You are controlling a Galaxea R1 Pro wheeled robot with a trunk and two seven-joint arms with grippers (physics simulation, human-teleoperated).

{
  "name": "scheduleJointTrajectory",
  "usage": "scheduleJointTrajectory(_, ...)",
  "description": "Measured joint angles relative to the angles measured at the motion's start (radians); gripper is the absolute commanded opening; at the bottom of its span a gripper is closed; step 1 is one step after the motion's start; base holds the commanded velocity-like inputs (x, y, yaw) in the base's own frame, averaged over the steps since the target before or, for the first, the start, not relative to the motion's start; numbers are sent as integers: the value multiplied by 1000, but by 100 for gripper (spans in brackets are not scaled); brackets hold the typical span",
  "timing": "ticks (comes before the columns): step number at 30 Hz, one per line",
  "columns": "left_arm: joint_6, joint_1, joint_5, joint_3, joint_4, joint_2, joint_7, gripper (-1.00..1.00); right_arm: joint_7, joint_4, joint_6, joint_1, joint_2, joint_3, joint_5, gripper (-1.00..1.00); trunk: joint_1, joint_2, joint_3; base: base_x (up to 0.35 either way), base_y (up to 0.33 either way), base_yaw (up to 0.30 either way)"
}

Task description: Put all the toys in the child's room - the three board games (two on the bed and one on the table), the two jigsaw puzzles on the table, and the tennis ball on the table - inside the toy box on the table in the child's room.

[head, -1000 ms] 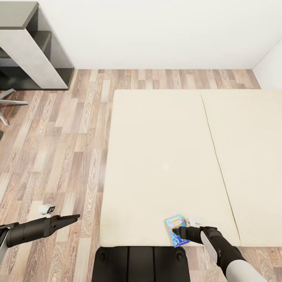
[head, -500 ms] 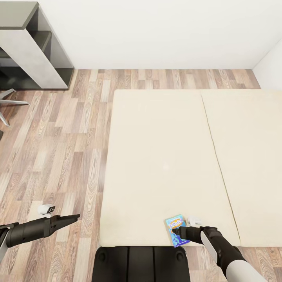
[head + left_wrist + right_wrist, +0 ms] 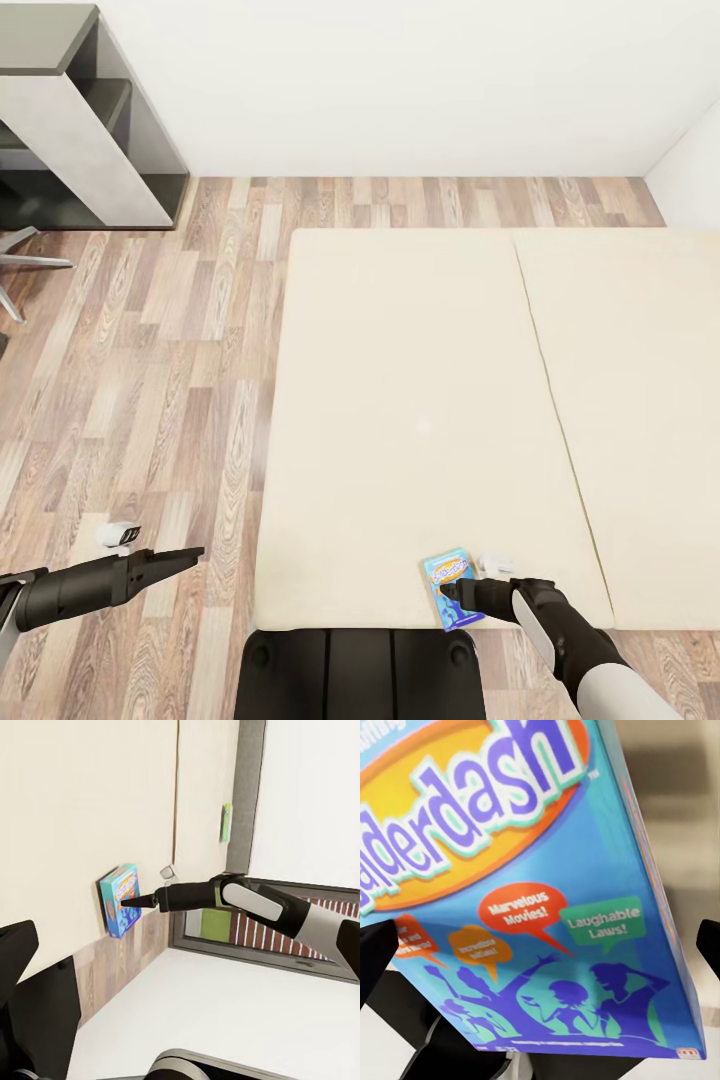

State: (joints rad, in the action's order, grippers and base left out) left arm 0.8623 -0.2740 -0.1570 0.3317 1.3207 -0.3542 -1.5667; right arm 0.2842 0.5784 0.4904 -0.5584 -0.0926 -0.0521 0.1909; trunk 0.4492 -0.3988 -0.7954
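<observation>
Flat glossy blue board game point(image 3: 450, 588) on smooth beige bed point(image 3: 420, 400)

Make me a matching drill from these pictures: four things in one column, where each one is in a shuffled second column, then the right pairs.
Things
1. blue board game
2. left claw
3. green board game
4. right claw

Places
A. above the wood floor beside the bed
B. on the mattress at its near edge
C. at the blue box
D. at the mattress's far edge by the dark frame

Pairs: 1-B, 2-A, 3-D, 4-C
</observation>
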Motion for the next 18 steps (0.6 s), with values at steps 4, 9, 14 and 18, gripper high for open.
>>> scheduleJointTrajectory(4, 0, 0, 0, 0, 0, 0, 0, 100, 0, 0, 0, 0, 0, 0, 0, 100, 0, 0, 0, 0, 0, 0)
scheduleJointTrajectory(9, 1, 0, 1, 0, 0, 0, 0, 100, 0, 0, 0, 0, 0, 1, 0, 100, 0, 0, 0, 0, 0, 0)
scheduleJointTrajectory(14, 1, 0, 2, 0, 0, 0, 0, 100, -1, 0, 0, 0, 0, 1, -2, 100, 0, 0, 0, 0, 29, 0)
scheduleJointTrajectory(18, 2, 0, 3, 0, 0, 0, 0, 100, -1, 0, -1, 0, 0, 0, -3, 100, 0, 0, 0, 0, 26, 0)
